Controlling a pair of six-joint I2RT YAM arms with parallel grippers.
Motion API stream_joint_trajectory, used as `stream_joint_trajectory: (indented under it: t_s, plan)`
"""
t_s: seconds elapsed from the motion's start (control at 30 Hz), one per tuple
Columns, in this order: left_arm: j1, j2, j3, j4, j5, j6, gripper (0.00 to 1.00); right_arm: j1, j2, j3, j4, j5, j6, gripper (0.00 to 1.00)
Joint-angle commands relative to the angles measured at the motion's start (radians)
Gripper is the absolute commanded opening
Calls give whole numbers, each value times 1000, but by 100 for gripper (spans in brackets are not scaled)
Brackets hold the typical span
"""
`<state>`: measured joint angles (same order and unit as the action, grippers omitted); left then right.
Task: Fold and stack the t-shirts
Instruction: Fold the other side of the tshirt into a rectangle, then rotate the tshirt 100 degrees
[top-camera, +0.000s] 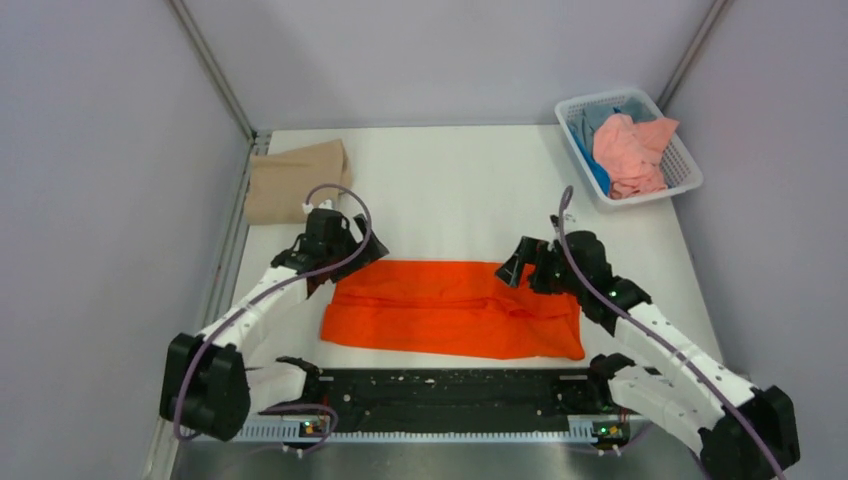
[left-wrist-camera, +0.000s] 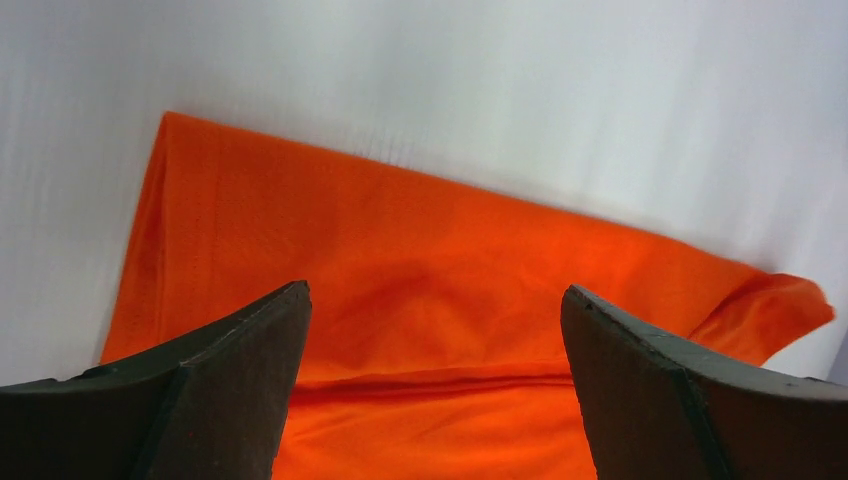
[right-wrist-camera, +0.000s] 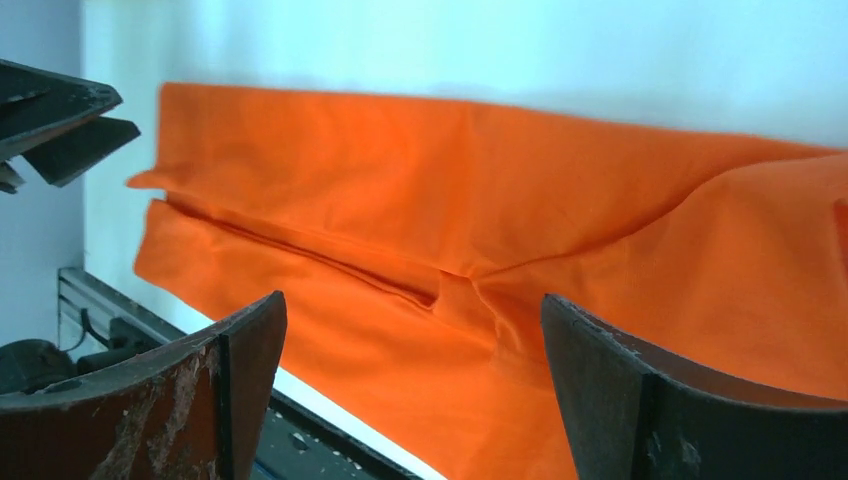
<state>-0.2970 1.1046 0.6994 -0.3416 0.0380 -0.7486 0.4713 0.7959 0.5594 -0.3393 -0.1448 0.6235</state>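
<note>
Orange t-shirt (top-camera: 455, 310) flat on tbl (top-camera: 450, 190) (both jaws spread).

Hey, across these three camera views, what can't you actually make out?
1. Blue cloth in the white plastic lattice basket: top view, mostly buried under the salmon-pink t-shirt.
2. Bright orange t-shirt: its far corners, top view, hidden by the left tool and right tool.
3. Folded tan-beige t-shirt: top view only, too small to count layers.

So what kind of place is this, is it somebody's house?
Probably not a house, more like a robot practice booth. Plain grey walls close in a white table, the left arm and right arm are bolted at its near edge, and an orange shirt lies spread on it.
</note>
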Motion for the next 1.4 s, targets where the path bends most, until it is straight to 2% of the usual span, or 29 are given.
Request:
stream_joint_trajectory:
  t_s: [0.0,0.17,0.27,0.4,0.5,0.6,0.67,0.73,0.87,0.97,1.07,1.17,1.27,1.37]
  plan:
    - [-4,155,-5,62,33,15,99,11,159,-77,159,-66,67,95]
    - [-4,280,-52,8,-107,-15,99,10,313,-128,129,13,106,96]
    - [-4,314,-88,49,-68,-33,99,7,384,-141,134,99,146,99]
    - [-6,336,-109,82,31,-55,94,-31,523,-109,212,107,156,99]
    - [-47,308,-117,47,33,-101,92,-84,657,31,226,94,128,99]
    - [-150,259,-93,-34,-15,-137,93,-102,826,224,253,19,88,98]
    - [-215,226,-97,-42,-18,-149,93,-105,973,411,234,-107,32,94]
    - [-248,211,-122,-34,12,-182,93,-96,1145,645,139,-196,-5,90]
    - [-351,202,-227,119,100,-249,94,-56,1395,1003,20,-181,-87,88]
    - [-403,247,-252,243,156,-274,94,-48,1535,1188,-30,-184,-127,88]
    - [-483,324,-193,298,144,-284,94,-33,1662,1309,-30,-190,-146,88]
    - [-579,434,-67,280,136,-262,94,-9,1742,1376,-3,-197,-134,88]
    - [-662,537,73,220,138,-219,92,6,1812,1508,-10,-197,-119,87]
    - [-724,569,184,115,89,-170,91,-2,1862,1674,-65,-155,-123,88]
